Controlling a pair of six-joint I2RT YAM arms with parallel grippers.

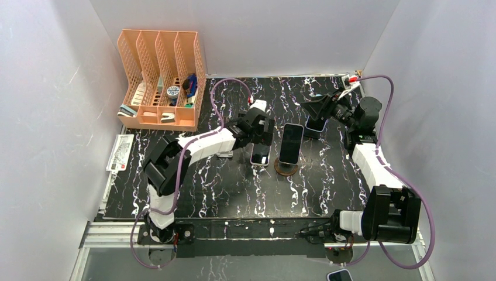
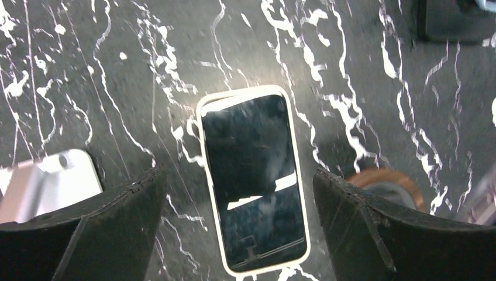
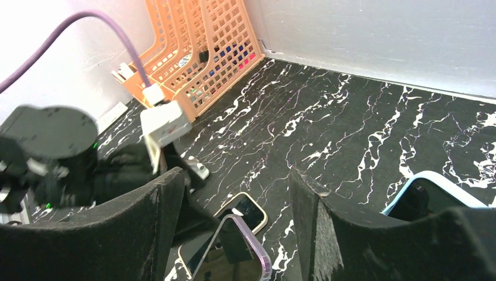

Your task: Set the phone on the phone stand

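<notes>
A phone in a cream case [image 2: 254, 181] lies flat and screen up on the black marbled table [image 1: 222, 187]. My left gripper [image 2: 238, 172] hangs open over it, one finger on each side with a gap to the case. To its right a purple-cased phone [image 1: 290, 143] leans upright on the phone stand, whose round wooden base [image 1: 286, 170] shows below it. The purple phone's top corner [image 3: 234, 252] appears between my right fingers but farther off. My right gripper [image 3: 235, 175] is open and holds nothing, hovering behind the stand [image 1: 316, 108].
A blue-cased phone [image 3: 427, 193] lies under the right arm at the back [image 1: 316, 126]. An orange desk organizer [image 1: 161, 79] stands at the back left. A silver object [image 2: 50, 181] lies left of the cream phone. A card [image 1: 120, 152] sits at the table's left edge.
</notes>
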